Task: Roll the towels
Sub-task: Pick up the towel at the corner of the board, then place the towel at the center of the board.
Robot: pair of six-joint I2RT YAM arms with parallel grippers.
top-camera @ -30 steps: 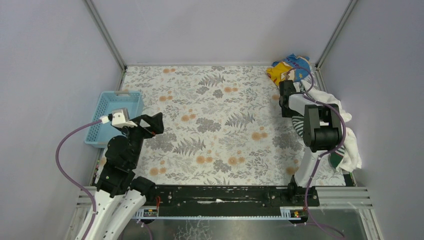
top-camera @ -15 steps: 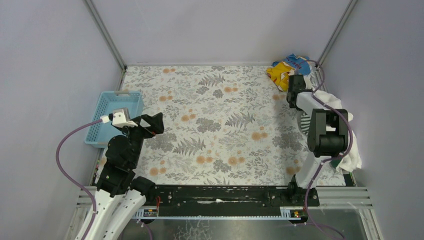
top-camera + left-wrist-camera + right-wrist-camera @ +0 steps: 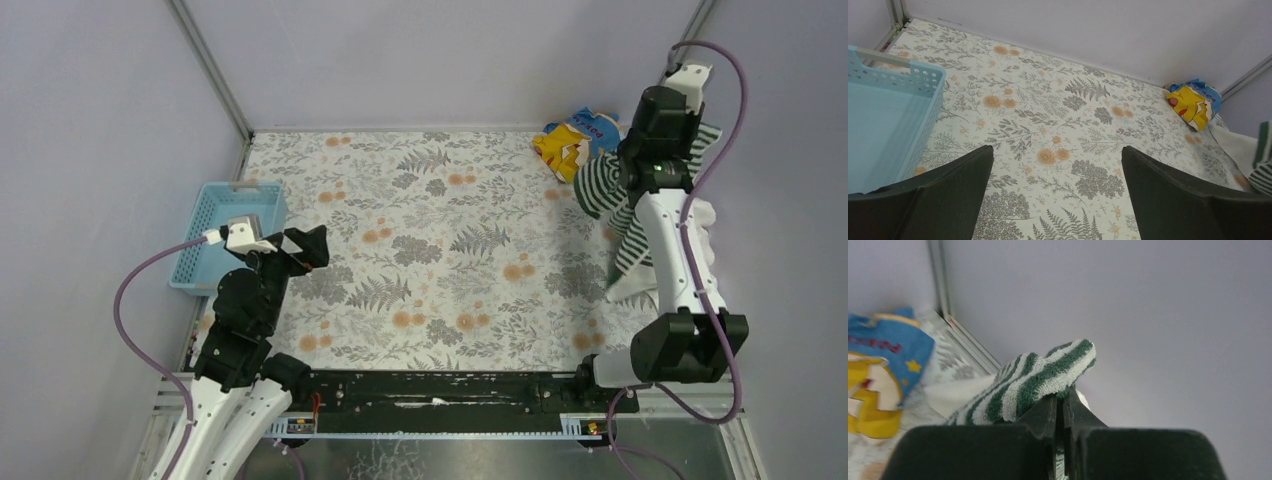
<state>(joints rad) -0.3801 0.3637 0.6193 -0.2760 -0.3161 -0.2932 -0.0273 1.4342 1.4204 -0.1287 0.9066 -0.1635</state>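
At the far right corner of the tabletop (image 3: 420,220), the right arm's fingers (image 3: 1048,412) are pinched fully together on a fold of the striped towel (image 3: 598,187), holding it high against the wall. The small cloth, dark stripes on white, bunches over the fingertips in the wrist view and hangs below them in loose folds, its lower end trailing down beside the arm. We cannot tell whether that end is clear of the surface. The white towel (image 3: 1234,146) lies crumpled along the right edge beneath the arm, and we see no grip on it. A yellow-and-blue printed cloth (image 3: 570,140) sits in the far corner just beside the hanging stripes.

Across the floral surface, the left arm's fingers (image 3: 948,195) stand spread as wide as they go with nothing between them. They are well apart from both towels and near a blue basket (image 3: 222,215) at the left edge.

We read this as the pick-up of the 1st of 2 towels, with no rolling begun. The next move, in our judgement, calls for carrying the striped cloth to the open middle and laying it out flat. The idle left arm could then pin 1 edge while the right starts the roll. The thin pinch on a single fold looks liable to slip in transit
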